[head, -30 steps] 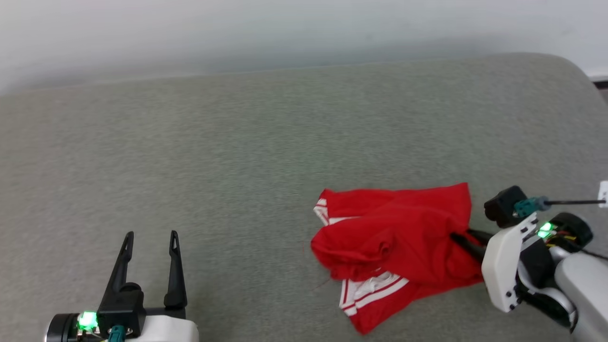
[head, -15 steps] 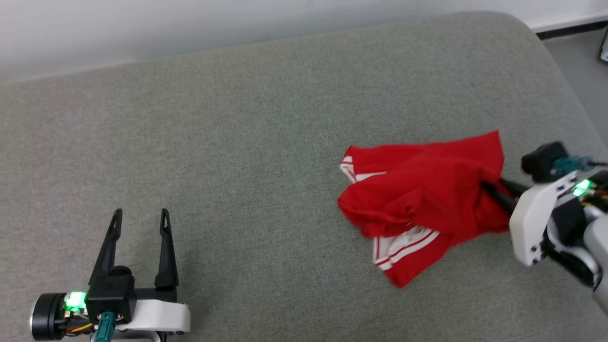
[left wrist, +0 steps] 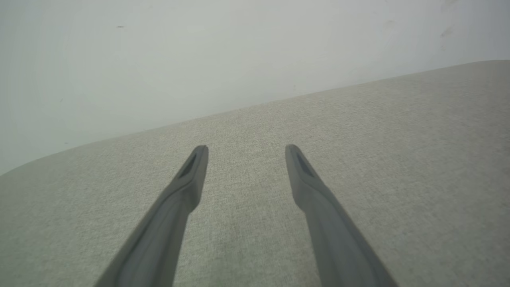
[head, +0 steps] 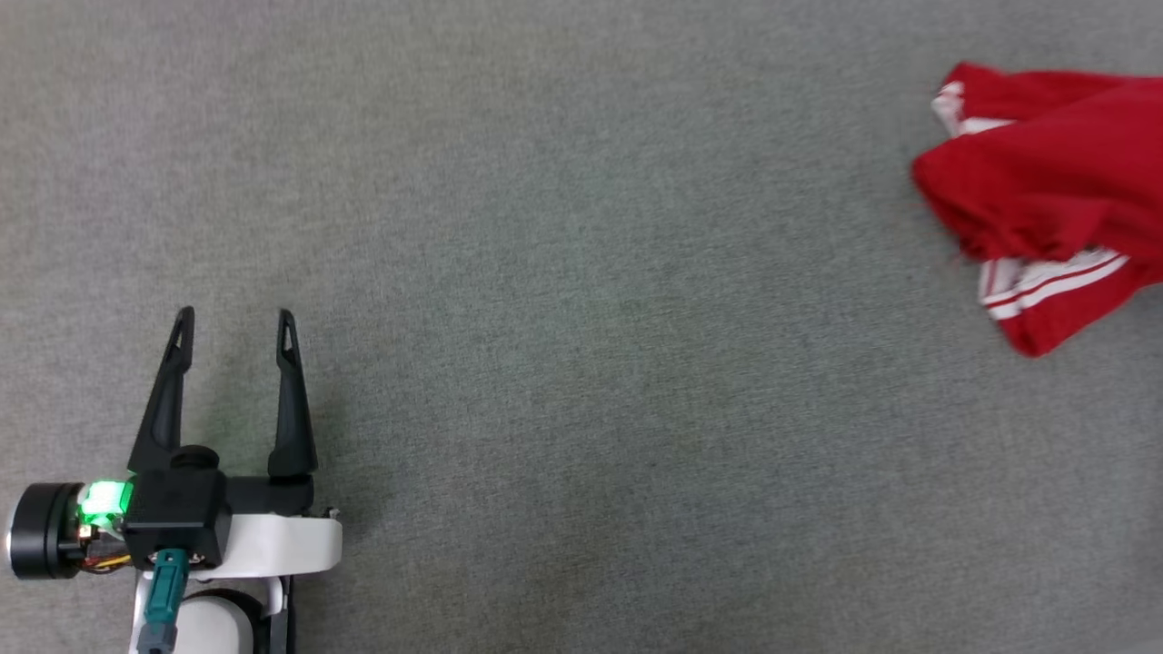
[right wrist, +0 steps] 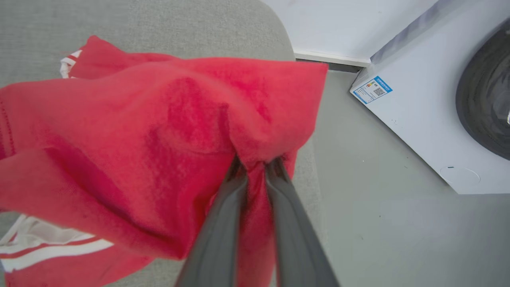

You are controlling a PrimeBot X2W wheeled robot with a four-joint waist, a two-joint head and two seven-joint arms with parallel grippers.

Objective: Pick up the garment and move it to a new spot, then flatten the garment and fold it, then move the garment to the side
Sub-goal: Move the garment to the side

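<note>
Garment [right wrist: 139, 139] pinched at one fold by right gripper [right wrist: 257, 163]

The garment is bunched, red side outward, with white-striped trim along its lower edge; in the head view it sits at the upper right border over the grey cushion [head: 581, 363], cut by the frame. Half a second ago it stood centre-right in that view; the whole picture has shifted, so the camera has turned. The right gripper has its fingers pressed together on a fold of red cloth; this grip matches the earlier frames. The left gripper [head: 234, 318] sits at lower left, fingers spread apart above the cushion, as before. A white washing machine [right wrist: 418, 119] stands on the floor [right wrist: 378, 223] past the cushion's end.
</note>
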